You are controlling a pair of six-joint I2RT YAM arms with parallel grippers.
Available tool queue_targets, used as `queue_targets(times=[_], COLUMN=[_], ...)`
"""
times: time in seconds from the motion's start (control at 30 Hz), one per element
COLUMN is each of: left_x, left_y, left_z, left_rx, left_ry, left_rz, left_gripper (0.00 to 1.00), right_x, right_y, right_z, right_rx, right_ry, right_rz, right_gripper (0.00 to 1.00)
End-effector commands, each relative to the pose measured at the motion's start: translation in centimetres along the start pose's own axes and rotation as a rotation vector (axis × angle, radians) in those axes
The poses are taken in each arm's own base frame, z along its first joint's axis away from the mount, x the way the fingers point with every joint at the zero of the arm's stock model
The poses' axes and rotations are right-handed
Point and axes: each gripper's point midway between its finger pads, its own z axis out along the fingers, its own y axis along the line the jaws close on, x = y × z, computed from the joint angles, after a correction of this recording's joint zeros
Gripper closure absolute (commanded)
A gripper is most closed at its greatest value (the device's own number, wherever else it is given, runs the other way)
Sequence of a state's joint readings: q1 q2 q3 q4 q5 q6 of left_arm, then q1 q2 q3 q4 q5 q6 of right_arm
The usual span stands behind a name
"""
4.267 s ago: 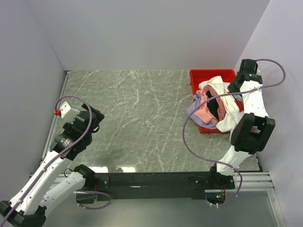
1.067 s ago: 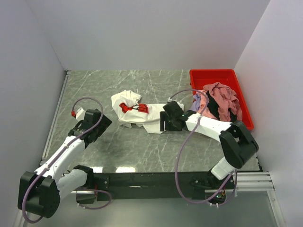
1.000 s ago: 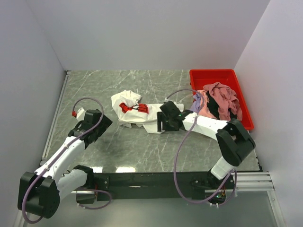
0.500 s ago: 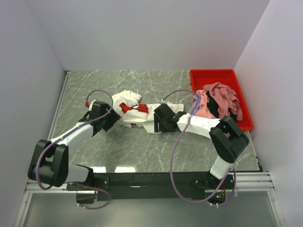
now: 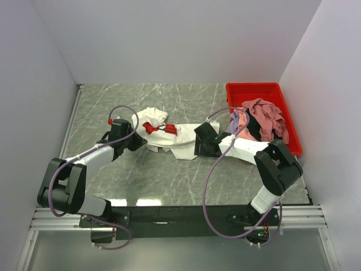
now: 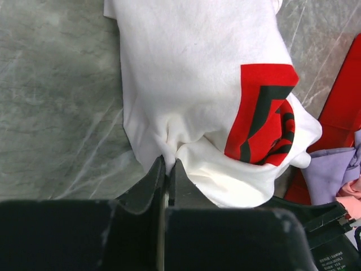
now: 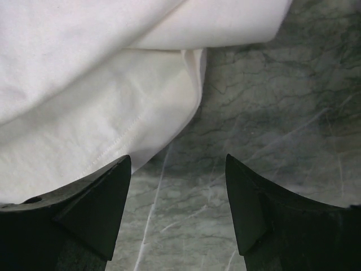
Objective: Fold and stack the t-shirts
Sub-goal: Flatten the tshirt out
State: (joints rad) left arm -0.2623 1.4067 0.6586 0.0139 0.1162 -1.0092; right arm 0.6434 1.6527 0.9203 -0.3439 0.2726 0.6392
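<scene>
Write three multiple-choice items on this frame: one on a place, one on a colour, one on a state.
1. Where does the white t-shirt lie? A draped over an arm; B on the table; C folded on a stack.
2. What colour is the bin? A blue; B green; C red.
3. How is the left gripper? A shut on the white t-shirt; B open above it; C out of view.
Key: 1 B, it lies crumpled on the table; 2 C, its walls show red at the far right; 3 A, the left wrist view shows the jaws closed on a fold of white cloth.
</scene>
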Motion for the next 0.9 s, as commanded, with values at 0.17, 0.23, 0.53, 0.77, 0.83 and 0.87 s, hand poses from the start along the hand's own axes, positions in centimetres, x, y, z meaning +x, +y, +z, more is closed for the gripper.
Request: queue_targets(times=[0.17, 0.23, 0.53, 0.77, 0.83, 0.87], left_x=[-1.8, -2.1, -3.0, -6.5, -9.2, -10.0], left_y=[-1.1, -0.9, -2.0, -3.1, -5.0, -5.7], left_z=[-2.7, -3.2, -4.8, -6.8, -8.8, -10.1], left_rx=[0.015, 0.006, 0.020, -0.041, -0.032, -0.026], left_ry=[-0.095, -0.115, -0.150, -0.267, -0.365, -0.396], left_rz=[0.034, 0.031, 0.023, 0.045, 0.053, 0.057], left_gripper=[0.99, 0.99, 0.99, 0.99, 0.99, 0.99], right_x=[-3.3, -3.5, -5.5, -7.7, -10.3, -11.5], right_y=[-0.5, -0.5, 2.6, 1.4, -0.6, -1.2], right_z=[-1.4, -0.5, 2.7, 1.0, -1.9, -3.1], right_rx=[-0.044, -0.033, -0.084, -0.017, 0.058, 0.083], right_ry=[-0.094, -0.083, -0.082, -0.148, -0.242, -0.286], right_rz=[0.090, 0.097, 0.098, 0.059, 0.060, 0.070], right_gripper=[0.27, 0.30, 0.42, 1.00, 1.00, 1.00])
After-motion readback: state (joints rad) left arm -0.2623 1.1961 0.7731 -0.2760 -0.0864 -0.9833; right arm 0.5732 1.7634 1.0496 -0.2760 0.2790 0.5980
